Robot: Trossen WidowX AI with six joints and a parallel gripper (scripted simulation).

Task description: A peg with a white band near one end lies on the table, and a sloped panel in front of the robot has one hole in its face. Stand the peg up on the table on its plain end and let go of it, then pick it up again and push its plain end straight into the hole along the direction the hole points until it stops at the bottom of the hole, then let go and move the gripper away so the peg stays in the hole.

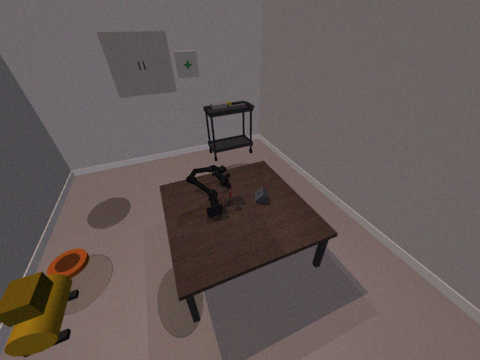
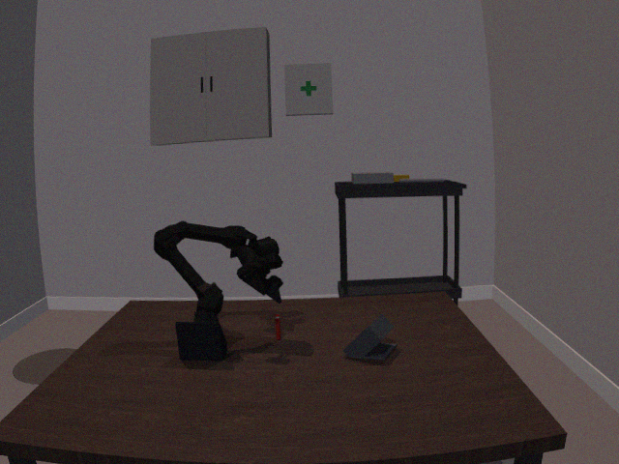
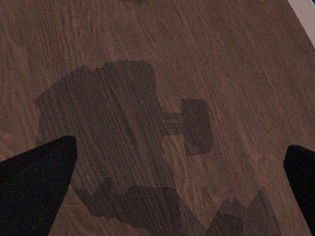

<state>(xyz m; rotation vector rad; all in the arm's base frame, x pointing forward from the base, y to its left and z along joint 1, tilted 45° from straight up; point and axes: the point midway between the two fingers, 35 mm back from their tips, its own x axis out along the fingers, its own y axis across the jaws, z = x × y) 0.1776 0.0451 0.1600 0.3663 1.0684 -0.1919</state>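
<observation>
Table (image 2: 309,409) bears upright peg (image 2: 278,327); open pincer (image 2: 276,294) above

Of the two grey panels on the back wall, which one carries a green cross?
The smaller square panel, to the right of the large panel. The large one shows two short dark vertical bars instead.

Behind your dark wooden table (image 1: 247,247): black two-shelf metal cart (image 2: 342,234) against back wall, flat grey box (image 2: 372,177) and small yellow item (image 2: 400,176) on its top shelf. Grey two-door wall cabinet (image 2: 210,84) hangs above, white square sign with green cross (image 2: 308,88) just beside it. On floor at your left: yellow cylinder-and-block machine (image 1: 32,313), orange ring (image 1: 67,262) near it.
</observation>
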